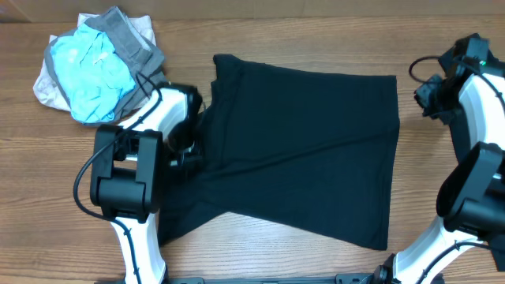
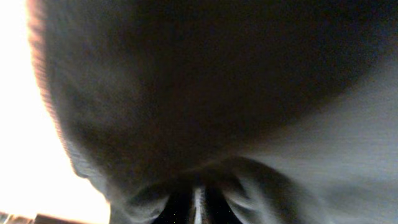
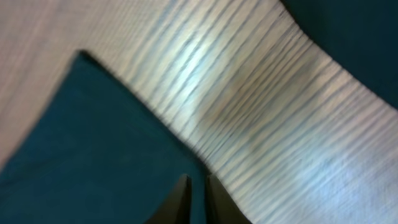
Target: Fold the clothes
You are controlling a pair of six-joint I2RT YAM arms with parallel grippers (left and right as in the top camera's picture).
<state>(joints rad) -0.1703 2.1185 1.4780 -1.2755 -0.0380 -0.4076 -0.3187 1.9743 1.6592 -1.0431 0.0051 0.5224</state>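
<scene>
The clothes [image 1: 308, 150], one plain black garment, lie spread across the middle of the wooden table. My left gripper [image 1: 188, 150] is low over the garment's left edge. In the left wrist view, dark fabric [image 2: 217, 93] fills the picture and bunches in folds into my left gripper [image 2: 198, 196], which is shut on it. My right gripper [image 1: 426, 95] hovers just off the garment's far right corner. In the right wrist view, its tips [image 3: 196, 179] stand almost together with nothing between them, above a fabric edge [image 3: 93, 137] and bare wood.
A bundle of light-blue, grey and beige cloth [image 1: 99, 67] sits at the back left of the table [image 1: 260, 31]. The left arm's black and white body [image 1: 126, 173] stands just left of the garment's front left part. The right arm [image 1: 473, 181] stands along the right edge.
</scene>
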